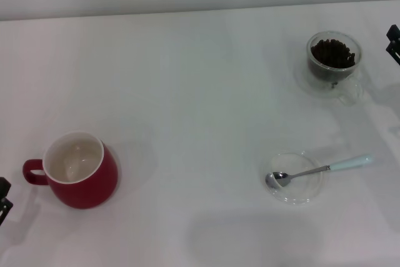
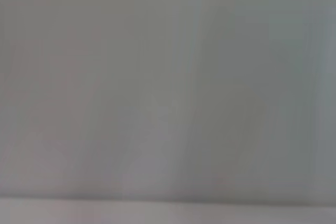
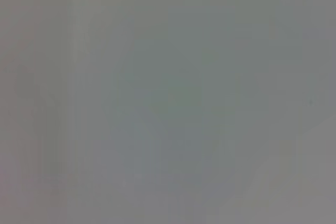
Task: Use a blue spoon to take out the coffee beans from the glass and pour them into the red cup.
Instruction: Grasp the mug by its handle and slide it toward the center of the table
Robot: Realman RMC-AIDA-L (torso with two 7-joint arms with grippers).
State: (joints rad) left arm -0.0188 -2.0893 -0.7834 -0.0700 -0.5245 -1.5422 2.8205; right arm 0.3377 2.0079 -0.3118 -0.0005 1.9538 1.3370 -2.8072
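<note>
The blue spoon (image 1: 320, 169) lies with its metal bowl in a flat clear glass dish (image 1: 296, 177) at the front right, its pale blue handle pointing right. The glass (image 1: 335, 60) with the coffee beans (image 1: 333, 52) stands at the back right. The red cup (image 1: 79, 169) stands upright at the front left, its handle to the left, its white inside empty. My left gripper (image 1: 3, 199) shows only as a dark tip at the left edge, beside the red cup. My right gripper (image 1: 394, 42) shows only at the right edge, next to the glass.
The white table (image 1: 187, 92) carries all the things. Both wrist views show only a plain grey surface.
</note>
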